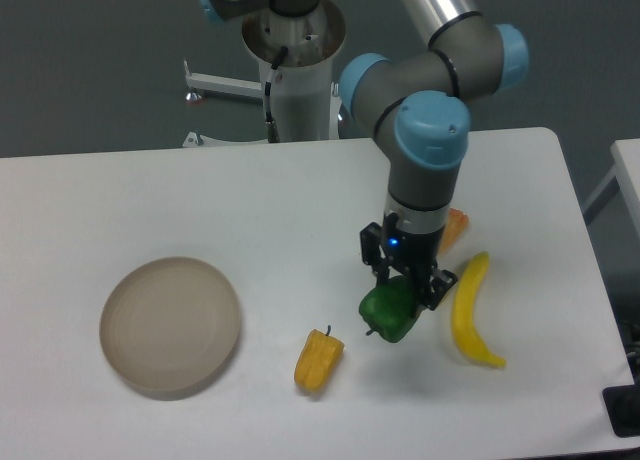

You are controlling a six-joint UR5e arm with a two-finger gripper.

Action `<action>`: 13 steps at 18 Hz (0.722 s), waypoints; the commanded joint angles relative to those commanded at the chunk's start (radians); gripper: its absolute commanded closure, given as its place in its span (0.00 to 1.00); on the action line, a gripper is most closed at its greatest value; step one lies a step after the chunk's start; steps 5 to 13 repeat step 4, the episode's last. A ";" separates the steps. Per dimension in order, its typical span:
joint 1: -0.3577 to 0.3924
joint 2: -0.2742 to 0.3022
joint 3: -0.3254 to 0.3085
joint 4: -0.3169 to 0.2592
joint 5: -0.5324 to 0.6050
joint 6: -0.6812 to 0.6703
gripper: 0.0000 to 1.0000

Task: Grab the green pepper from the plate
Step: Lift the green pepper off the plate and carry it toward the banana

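Holding small glossy dark-green bell pepper [391, 311] in end effector [405, 292], clamped on upper body, aloft beside yellow banana [470, 309], far from round beige-grey plate [170, 325]. I judge it light, stiff, slippery; grip across end opposite stem.

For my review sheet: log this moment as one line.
gripper: shut on green pepper | pepper: held between yellow pepper and banana | plate: holds nothing

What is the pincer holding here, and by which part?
The pincer holds the green pepper by its upper body, clear of the plate.
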State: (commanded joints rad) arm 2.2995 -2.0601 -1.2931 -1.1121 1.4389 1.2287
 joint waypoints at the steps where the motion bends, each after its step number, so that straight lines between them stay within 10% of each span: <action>1: 0.000 0.000 0.000 0.000 0.000 0.000 0.60; 13: 0.000 -0.002 0.000 0.002 0.012 0.000 0.60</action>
